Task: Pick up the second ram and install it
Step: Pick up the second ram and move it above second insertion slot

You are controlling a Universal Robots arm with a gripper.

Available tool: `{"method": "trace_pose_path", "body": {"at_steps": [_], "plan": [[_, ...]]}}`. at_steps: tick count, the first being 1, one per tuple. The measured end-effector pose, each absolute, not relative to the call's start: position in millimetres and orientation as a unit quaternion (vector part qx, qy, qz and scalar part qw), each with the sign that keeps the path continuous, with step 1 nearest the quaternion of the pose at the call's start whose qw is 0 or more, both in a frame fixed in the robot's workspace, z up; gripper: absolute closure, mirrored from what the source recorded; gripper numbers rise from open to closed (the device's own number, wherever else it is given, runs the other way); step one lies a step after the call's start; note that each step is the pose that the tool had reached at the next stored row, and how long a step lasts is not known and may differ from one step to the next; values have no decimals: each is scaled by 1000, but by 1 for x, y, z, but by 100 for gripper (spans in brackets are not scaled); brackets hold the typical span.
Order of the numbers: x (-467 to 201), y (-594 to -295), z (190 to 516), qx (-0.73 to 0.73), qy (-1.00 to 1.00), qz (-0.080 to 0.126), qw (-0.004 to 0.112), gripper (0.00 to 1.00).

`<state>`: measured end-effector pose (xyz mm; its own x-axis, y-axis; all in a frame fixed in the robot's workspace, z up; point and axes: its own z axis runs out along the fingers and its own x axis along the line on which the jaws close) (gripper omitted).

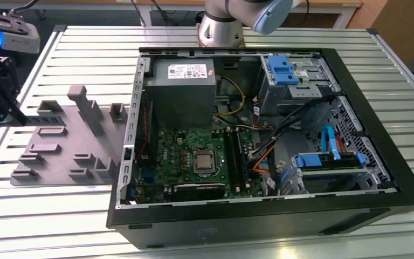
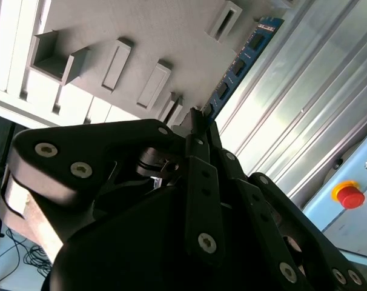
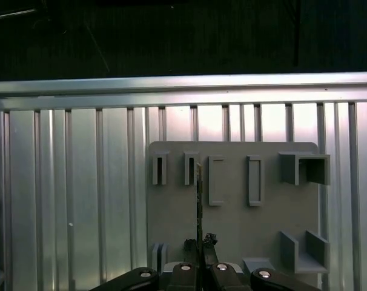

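Ram (image 2: 241, 60) clamped in the tool (image 2: 195, 124): the two black fingers are closed together on one end of the stick, and the rest projects straight out past the fingertips. In the second wrist view the stick shows its face, a dark board with a row of black chips, seen against the edge where the gray tray (image 2: 147, 36) meets the slatted bench (image 2: 292, 109). In the first wrist view the stick is edge-on, a thin line rising from the fingers across the tray's flat floor, between two of the upright slot blocks. Cannot tell whether its free end touches the tray. In the exterior view the tool sits at the exterior view's far left, by the tray's outer edge and well apart from the open case (image 1: 264, 216). The case lies on its side on the bench, to the exterior view's right of the tray and just beside it, with the green motherboard (image 1: 185, 156) exposed inside. A red button (image 2: 352, 195) on a pale box shows beyond the bench in the second wrist view.
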<state>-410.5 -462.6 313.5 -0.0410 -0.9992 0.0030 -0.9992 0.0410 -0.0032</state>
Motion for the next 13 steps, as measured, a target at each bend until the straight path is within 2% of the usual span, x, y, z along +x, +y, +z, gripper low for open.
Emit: {"method": "trace_pose_path", "body": {"at_steps": [13], "plan": [[-410,-463,317,-692,721,-2,0,86]]}}
